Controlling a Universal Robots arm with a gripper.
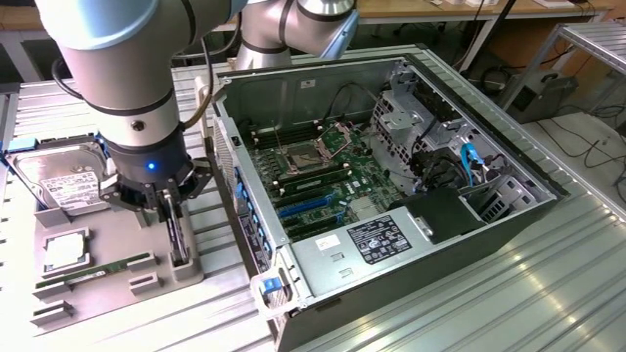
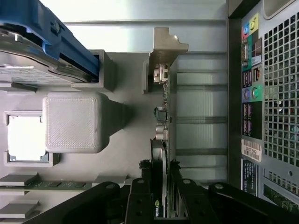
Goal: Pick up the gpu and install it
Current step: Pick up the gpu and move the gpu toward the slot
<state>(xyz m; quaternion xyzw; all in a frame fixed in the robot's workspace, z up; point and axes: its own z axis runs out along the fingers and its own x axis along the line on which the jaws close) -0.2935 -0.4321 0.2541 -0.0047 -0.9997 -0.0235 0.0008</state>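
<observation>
the claw (image 1: 168, 211) is clenched on the gpu (image 1: 180, 246), which stands on its edge in a grey tray (image 1: 98, 282) just beside the case (image 1: 293, 95).

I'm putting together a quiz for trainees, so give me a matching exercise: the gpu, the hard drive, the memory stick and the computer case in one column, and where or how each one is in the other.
Things:
1 gpu
2 hard drive
3 memory stick
4 computer case

States:
A open, lying on its side
B on edge under the gripper
C green, standing on its long edge
D showing a white label

Pairs: 1-B, 2-D, 3-C, 4-A
</observation>
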